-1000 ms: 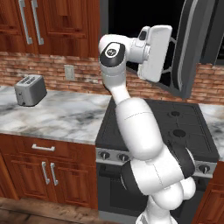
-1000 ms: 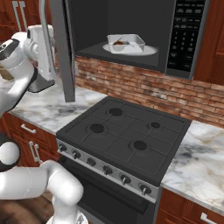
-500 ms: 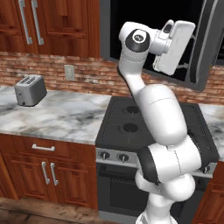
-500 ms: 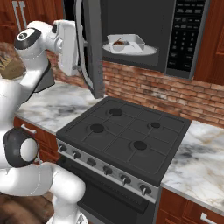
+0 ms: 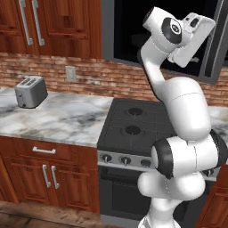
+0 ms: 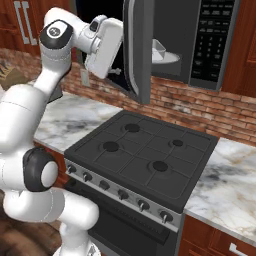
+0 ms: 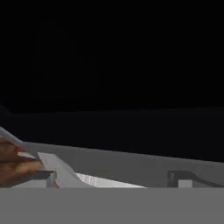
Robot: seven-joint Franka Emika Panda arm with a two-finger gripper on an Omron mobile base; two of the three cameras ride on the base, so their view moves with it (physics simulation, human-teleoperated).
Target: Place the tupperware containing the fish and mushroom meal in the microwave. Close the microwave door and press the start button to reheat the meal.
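The microwave (image 6: 212, 40) hangs above the stove, its door (image 6: 140, 50) swung about halfway shut. My gripper (image 6: 119, 74) is open, and the white hand presses against the door's outer face on the left. In the hand view the gripper (image 7: 116, 180) has its fingertips (image 7: 49, 177) spread wide against the door's dark glass and grey frame. The tupperware (image 6: 159, 49) sits on the pale turntable (image 6: 170, 58) inside the cavity, partly hidden by the door edge. I cannot make out the fish and mushroom meal. In the left base view the hand is up by the door (image 5: 220, 44).
The black stove (image 6: 145, 155) with four burners lies right under the microwave. A toaster (image 5: 30, 91) stands on the marble counter (image 5: 67, 118) to the left. Wood cabinets (image 5: 49, 22) flank the microwave above, and a brick wall runs behind.
The arm has swung to the right with the hand on the door, pushing it from wide open to about half shut. The tupperware has stayed on the turntable.
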